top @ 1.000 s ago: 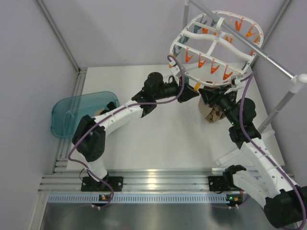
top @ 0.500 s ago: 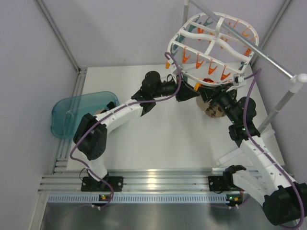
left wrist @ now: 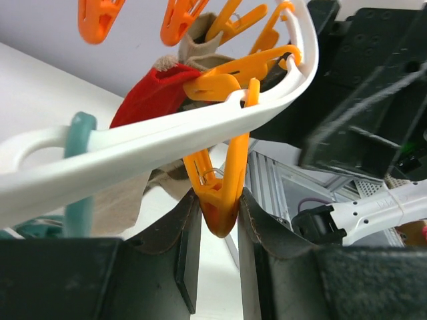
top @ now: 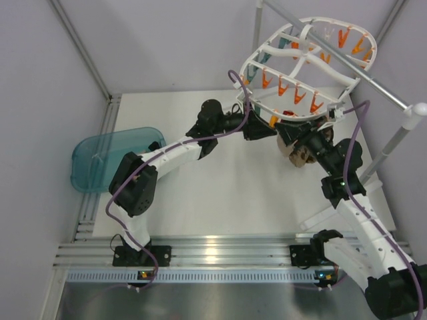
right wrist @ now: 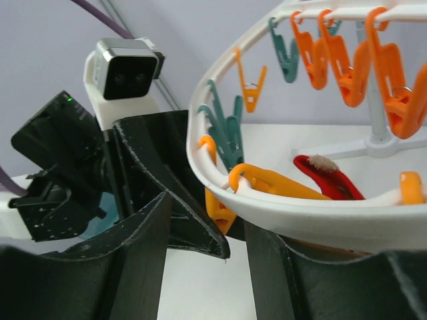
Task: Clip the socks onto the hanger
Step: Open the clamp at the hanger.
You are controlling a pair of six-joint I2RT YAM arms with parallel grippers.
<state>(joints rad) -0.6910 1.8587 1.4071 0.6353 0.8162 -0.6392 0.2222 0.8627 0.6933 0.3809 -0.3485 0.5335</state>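
Note:
The hanger, a white oval frame rimmed with orange and teal pegs, hangs tilted at the back right. My left gripper is shut on the tail of an orange peg under the hanger rim. One of the socks, red at its end and beige lower down, hangs just behind that rim beside another orange peg. My right gripper stands open under the rim, with nothing between its fingers. The sock's red tip shows past the rim.
A teal plastic bin sits at the table's left edge. The grey metal rail stand runs above and right of the hanger. A brown patterned sock is below the hanger near my right wrist. Both arms crowd the hanger's near rim.
The hanger has swung and tilted up toward the right. My right gripper has opened wider and shifted slightly right. The left gripper keeps its hold on the orange peg.

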